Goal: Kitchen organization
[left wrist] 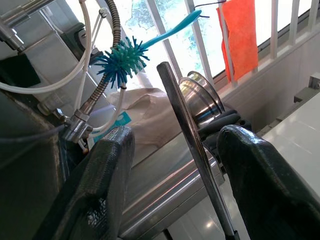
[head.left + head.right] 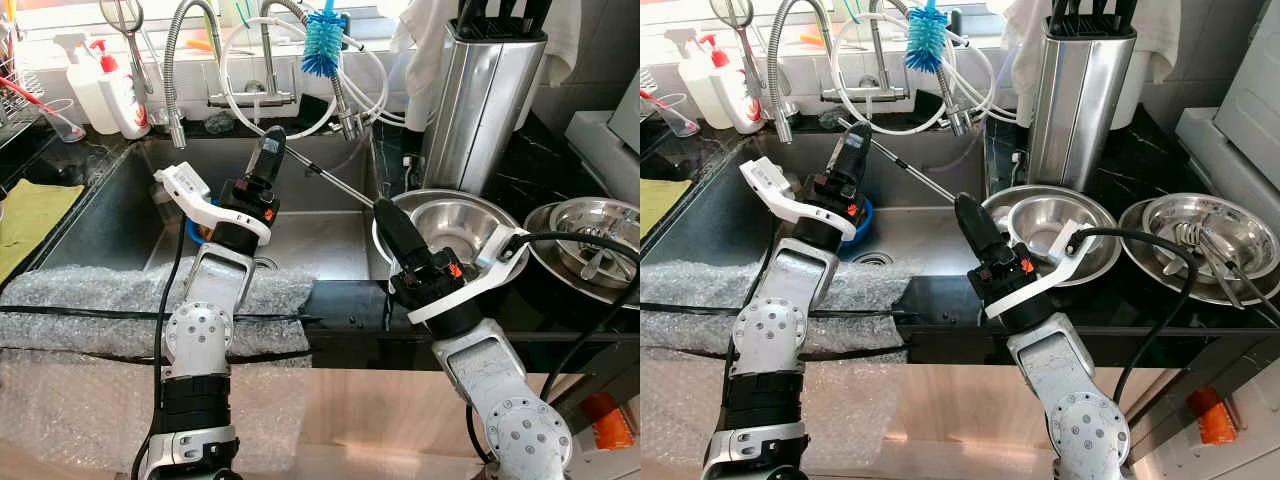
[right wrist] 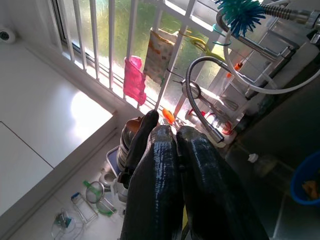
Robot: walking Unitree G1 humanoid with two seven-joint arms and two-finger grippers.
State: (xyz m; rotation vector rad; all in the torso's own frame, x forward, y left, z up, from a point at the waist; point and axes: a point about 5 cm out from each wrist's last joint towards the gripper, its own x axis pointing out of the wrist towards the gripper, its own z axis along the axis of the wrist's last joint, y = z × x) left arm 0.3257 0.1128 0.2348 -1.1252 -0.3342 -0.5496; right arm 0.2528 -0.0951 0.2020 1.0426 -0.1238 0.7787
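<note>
Left end effector (image 2: 268, 150) hangs open over the sink (image 2: 100, 225), a thin metal rod (image 1: 192, 145) between its fingers, ungripped by them. It should probably centre on the rod before closing; right end effector (image 2: 392, 222) is closed on the rod's end.

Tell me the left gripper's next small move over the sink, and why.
Probably close the left gripper: its fingers stand open on either side of the thin metal rod, which slants across the sink and isn't gripped by them yet.

sink (image 2: 110, 230) left, bowls (image 2: 455, 225) right
</note>
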